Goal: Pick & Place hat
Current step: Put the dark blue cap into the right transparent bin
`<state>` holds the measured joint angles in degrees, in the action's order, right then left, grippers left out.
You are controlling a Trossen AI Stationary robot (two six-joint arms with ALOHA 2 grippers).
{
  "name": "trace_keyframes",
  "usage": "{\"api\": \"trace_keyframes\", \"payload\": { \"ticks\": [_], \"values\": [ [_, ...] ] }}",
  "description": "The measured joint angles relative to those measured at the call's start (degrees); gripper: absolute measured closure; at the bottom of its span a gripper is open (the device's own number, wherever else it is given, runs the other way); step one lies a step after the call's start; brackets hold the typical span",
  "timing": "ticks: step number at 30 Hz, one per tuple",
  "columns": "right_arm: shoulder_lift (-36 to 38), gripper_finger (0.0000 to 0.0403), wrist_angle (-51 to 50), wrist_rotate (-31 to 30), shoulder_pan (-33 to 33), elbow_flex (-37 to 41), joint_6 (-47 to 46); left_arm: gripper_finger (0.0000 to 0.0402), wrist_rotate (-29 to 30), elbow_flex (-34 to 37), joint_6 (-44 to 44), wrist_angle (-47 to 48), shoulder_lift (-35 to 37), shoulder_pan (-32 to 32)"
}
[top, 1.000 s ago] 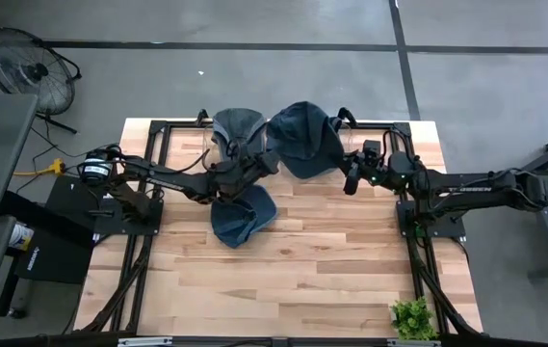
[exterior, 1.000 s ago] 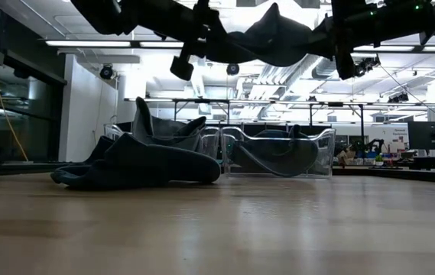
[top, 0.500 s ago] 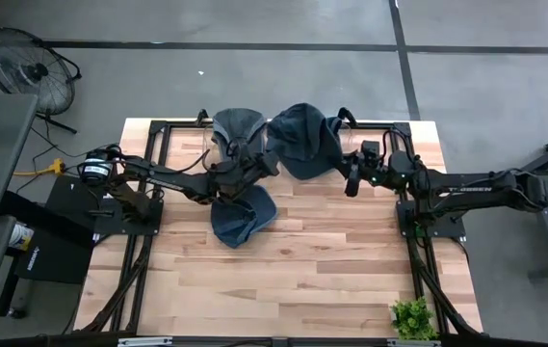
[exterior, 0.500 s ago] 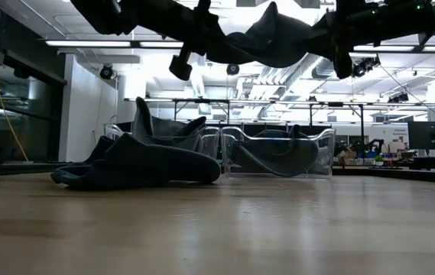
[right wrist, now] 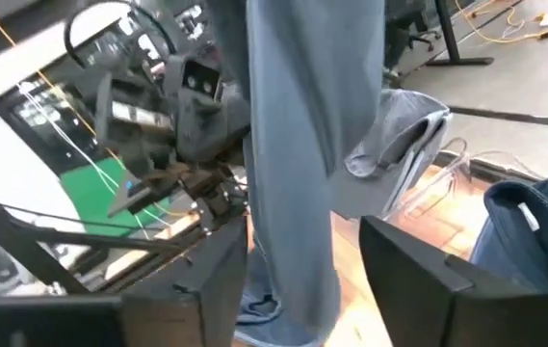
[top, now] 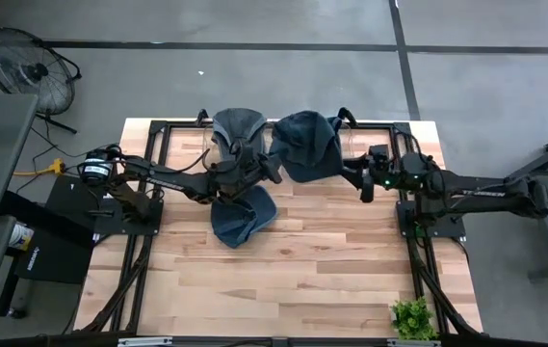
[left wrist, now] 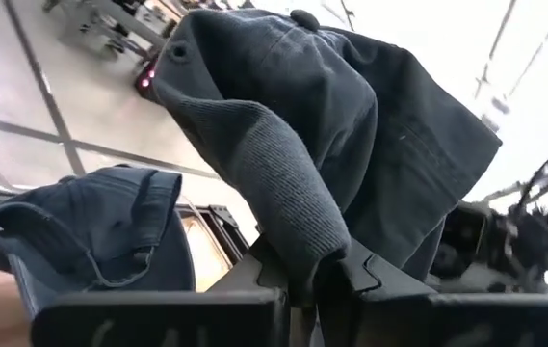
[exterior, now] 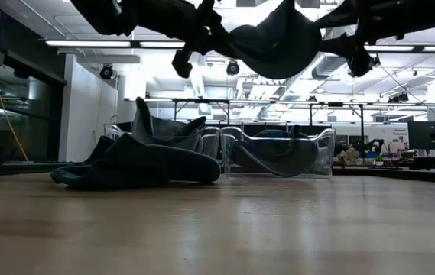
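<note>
Above the rear of the surface [top: 331,280], a dark blue cap [top: 304,145] hangs off the left claw [top: 272,167], pinched by its ribbed edge. Right claw [top: 364,183] just beside it, fingers apart, cloth between but no grip. Best: lower slow, centre over clear bin [exterior: 277,151] w/ hat inside, then let go. Bin rim lost under cap from overhead; second cap [top: 243,214] lies below.

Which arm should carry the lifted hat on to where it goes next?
Left. The left gripper is shut on the lifted hat, while the right gripper has opened and still has cloth between its fingers.
</note>
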<state>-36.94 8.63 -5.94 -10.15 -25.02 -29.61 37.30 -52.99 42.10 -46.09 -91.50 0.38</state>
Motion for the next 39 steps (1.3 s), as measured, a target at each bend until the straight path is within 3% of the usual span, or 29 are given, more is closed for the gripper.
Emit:
{"api": "trace_keyframes", "payload": {
  "ticks": [3, 7, 16, 21, 26, 31, 39],
  "values": [
    [2.2, 0.0193, -1.6, 0.3, 0.0, -0.6, -1.0, 0.0386, -1.5, 0.0, -2.2, 0.0, 0.0, 0.0],
    [2.6, 0.0186, -12.0, 0.2, 0.0, -7.1, 0.1, 0.0386, -2.4, 0.0, -5.0, 0.1, 0.0, 0.0],
    [-6.2, 0.0185, -45.3, -0.9, -3.1, -34.7, 4.3, 0.0386, -3.8, 0.0, -12.1, 1.2, 0.0, 0.0],
    [-13.7, 0.0185, -58.4, 0.0, -4.9, -48.6, 7.3, 0.0386, -3.9, 0.0, -17.1, 1.2, 0.0, 0.0],
    [-20.5, 0.0184, -64.5, 1.3, -5.6, -57.3, 9.6, 0.0386, -3.7, -0.1, -23.2, 1.4, 0.0, 0.0],
    [-26.4, 0.0168, -65.6, 3.3, -5.7, -61.7, 11.8, 0.0386, -5.3, -4.6, -33.5, 4.6, 0.0, 0.0],
    [-33.4, 0.0135, -68.8, 2.5, -5.7, -66.4, 14.4, 0.0386, -5.1, -15.7, -46.2, 23.9, 0.0, 0.2]
  ]
}}
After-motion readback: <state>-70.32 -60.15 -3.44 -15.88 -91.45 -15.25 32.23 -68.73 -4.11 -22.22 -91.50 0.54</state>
